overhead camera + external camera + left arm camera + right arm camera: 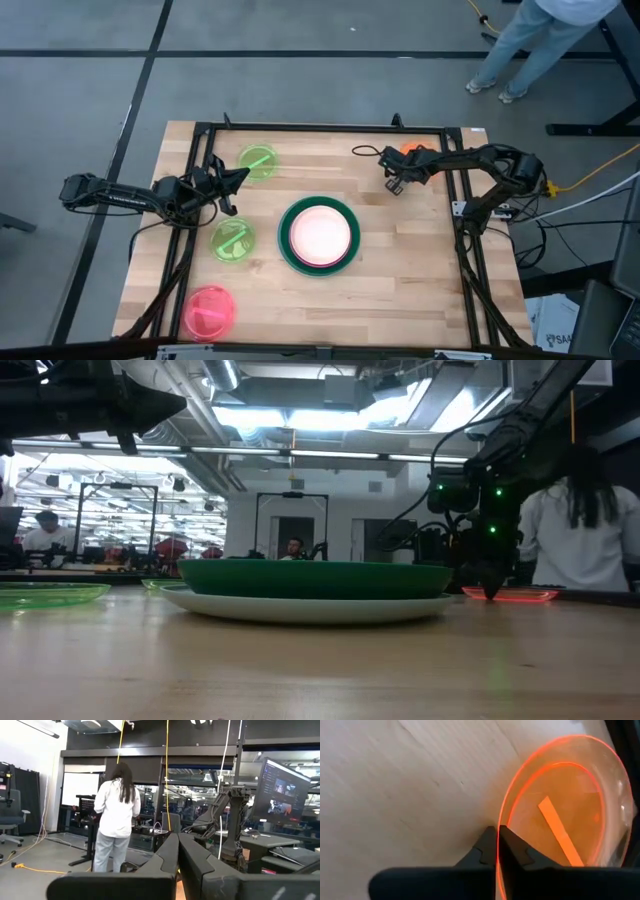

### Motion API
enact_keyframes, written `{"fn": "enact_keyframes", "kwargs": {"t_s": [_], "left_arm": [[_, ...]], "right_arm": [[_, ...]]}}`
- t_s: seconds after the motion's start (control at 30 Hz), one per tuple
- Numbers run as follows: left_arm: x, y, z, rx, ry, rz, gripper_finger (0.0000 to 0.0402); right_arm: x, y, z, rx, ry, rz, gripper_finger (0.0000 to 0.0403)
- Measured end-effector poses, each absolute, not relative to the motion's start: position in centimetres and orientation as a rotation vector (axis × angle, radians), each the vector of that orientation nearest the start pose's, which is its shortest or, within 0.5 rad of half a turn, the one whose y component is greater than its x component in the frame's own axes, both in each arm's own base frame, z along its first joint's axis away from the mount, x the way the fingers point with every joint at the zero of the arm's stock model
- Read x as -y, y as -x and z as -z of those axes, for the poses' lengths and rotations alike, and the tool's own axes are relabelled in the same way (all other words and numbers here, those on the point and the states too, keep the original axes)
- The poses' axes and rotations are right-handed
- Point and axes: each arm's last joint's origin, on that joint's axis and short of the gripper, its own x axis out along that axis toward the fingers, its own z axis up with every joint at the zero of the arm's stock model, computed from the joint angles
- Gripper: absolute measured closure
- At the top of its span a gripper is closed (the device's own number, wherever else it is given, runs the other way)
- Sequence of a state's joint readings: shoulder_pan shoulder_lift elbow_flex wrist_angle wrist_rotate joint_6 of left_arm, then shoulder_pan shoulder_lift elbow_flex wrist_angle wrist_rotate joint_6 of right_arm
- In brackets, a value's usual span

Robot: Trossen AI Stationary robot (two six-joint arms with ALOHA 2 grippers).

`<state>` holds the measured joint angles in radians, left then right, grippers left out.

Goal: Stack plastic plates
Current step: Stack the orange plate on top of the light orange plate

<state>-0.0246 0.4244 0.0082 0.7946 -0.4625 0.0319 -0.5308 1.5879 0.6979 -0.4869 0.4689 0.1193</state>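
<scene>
Wooden table [400,260] — right gripper [497,836] pinches orange plate [570,805] rim; left gripper [177,845] closed, empty.

plates stacked [319,235] mid-table [400,280], small plates [233,240] left

Right gripper [497,845] pinching rim of orange plate [570,810]

Both dark fingers [515,852] pressed together on the plate's near edge, rim sandwiched between the tips. Plate is translucent and lies flat on the pale wood table [405,785], with a bright orange stripe across its middle.
</scene>
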Motion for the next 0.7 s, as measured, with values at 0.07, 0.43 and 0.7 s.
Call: {"fn": "enact_keyframes", "kwargs": {"t_s": [0.07, 0.43, 0.7], "left_arm": [[-1.0, -11.5, -20.3, 0.363, 0.061, -0.438, 0.0398], [-1.0, -11.5, -20.3, 0.363, 0.056, -0.439, 0.0398], [-1.0, -11.5, -20.3, 0.362, 0.057, -0.439, 0.0398]], "right_arm": [[13.5, -20.3, -12.3, -1.38, -0.128, 0.911, 0.0395], [13.7, -20.9, -12.8, -1.376, -0.091, 0.857, 0.0401], [13.8, -21.5, -13.4, -1.358, -0.081, 0.816, 0.0402]]}}
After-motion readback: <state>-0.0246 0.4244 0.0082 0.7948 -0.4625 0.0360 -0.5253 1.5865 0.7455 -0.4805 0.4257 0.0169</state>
